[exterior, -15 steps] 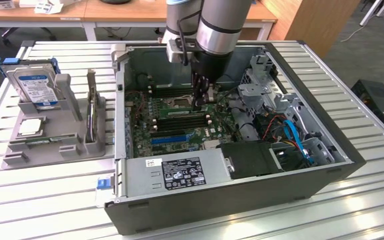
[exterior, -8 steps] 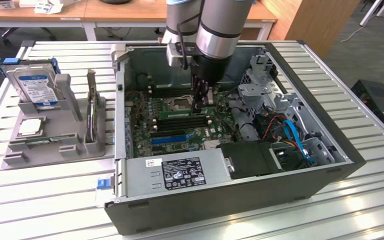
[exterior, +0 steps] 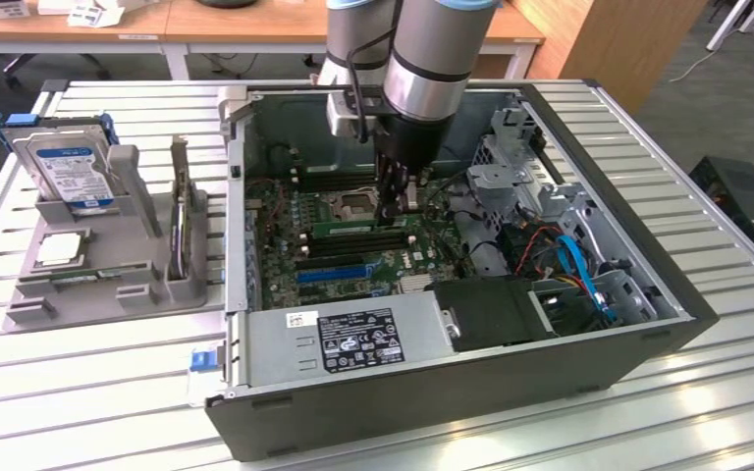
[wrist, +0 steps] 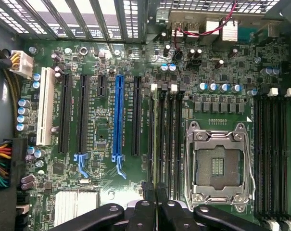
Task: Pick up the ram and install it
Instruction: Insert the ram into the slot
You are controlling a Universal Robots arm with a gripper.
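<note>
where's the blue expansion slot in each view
Exterior view: the blue expansion slot lies inside the open computer case, between the labelled power supply and the CPU socket.
Wrist view: the blue expansion slot runs among black slots, between the white slot and the CPU socket.
Shared landmark: the empty CPU socket.

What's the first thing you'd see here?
The big arm reaching down into the open computer case, in the middle of the exterior view. Inside, its claw hangs over a green board with one bright blue slot. A hard drive stands in a grey holder at the exterior view's left.
</note>
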